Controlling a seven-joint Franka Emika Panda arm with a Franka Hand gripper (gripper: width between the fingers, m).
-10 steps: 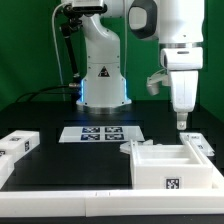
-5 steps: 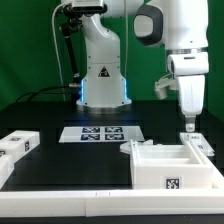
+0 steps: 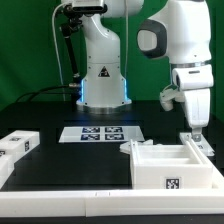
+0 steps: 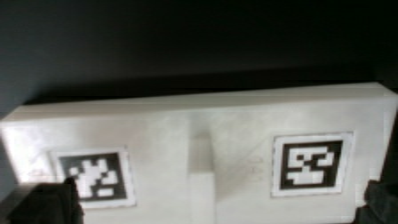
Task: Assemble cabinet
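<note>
The cabinet [image 3: 165,166] is an open white box with a tag on its front, at the exterior view's right. A white cabinet block [image 3: 203,144] lies at its back right edge. My gripper [image 3: 197,130] hangs straight down just above that block. In the wrist view the block [image 4: 205,135] fills the lower part of the picture, with two tags [image 4: 311,165] on its top face. My gripper [image 4: 210,212] is open, with one dark fingertip [image 4: 43,206] at each end of the block. I cannot tell whether the fingertips touch it.
Two loose white cabinet panels [image 3: 16,146] with tags lie at the exterior view's left. The marker board [image 3: 100,133] lies flat in the middle, in front of the robot base [image 3: 103,88]. A white rim [image 3: 90,205] runs along the table's front.
The arm has moved toward the exterior view's right and lower, bringing the gripper down over the cabinet's back right block. The parts have not moved.
</note>
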